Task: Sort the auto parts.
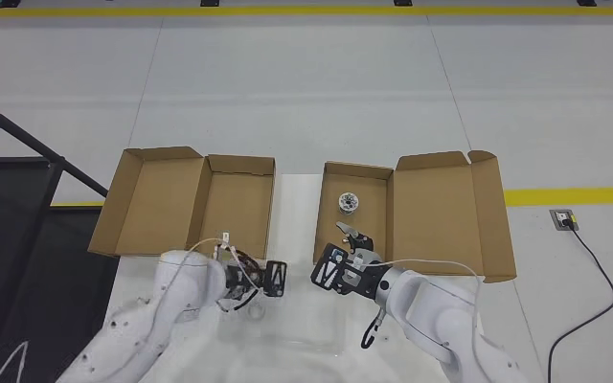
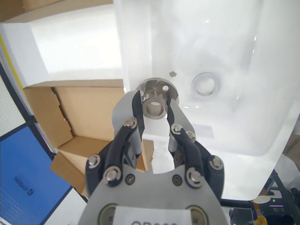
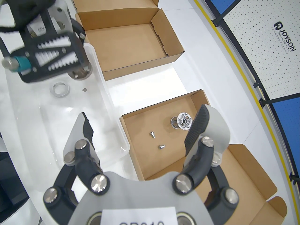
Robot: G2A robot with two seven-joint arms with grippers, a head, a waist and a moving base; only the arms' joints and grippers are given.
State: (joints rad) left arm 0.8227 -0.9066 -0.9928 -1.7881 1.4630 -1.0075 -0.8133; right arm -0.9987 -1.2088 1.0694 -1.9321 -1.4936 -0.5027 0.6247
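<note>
Table (image 1: 295, 206): white top, beneath the left claw (image 1: 275, 279) and the right claw (image 1: 327, 272).
Floor (image 1: 306, 86): pale grey, faintly seamed, evenly lit, spreading ahead of both claws.
Yellow floor line (image 1: 306, 11): far ahead of the claws.
Second yellow strip (image 1: 558, 196): well out from the right claw.
Floor socket (image 1: 563, 219) with black cable (image 1: 592, 254): out past the right claw.
Black frame (image 1: 38, 144) and dark panel (image 1: 24, 287): out past the left claw.
White perforated board (image 3: 264, 47) with blue panels (image 3: 289, 118) beside it: beyond a yellow line, ahead of the right claw.

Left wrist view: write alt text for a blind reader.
The left gripper is shut on a flanged metal gear over a clear plastic bin. A metal ring lies in the bin; an open cardboard box stands beside it.
</note>
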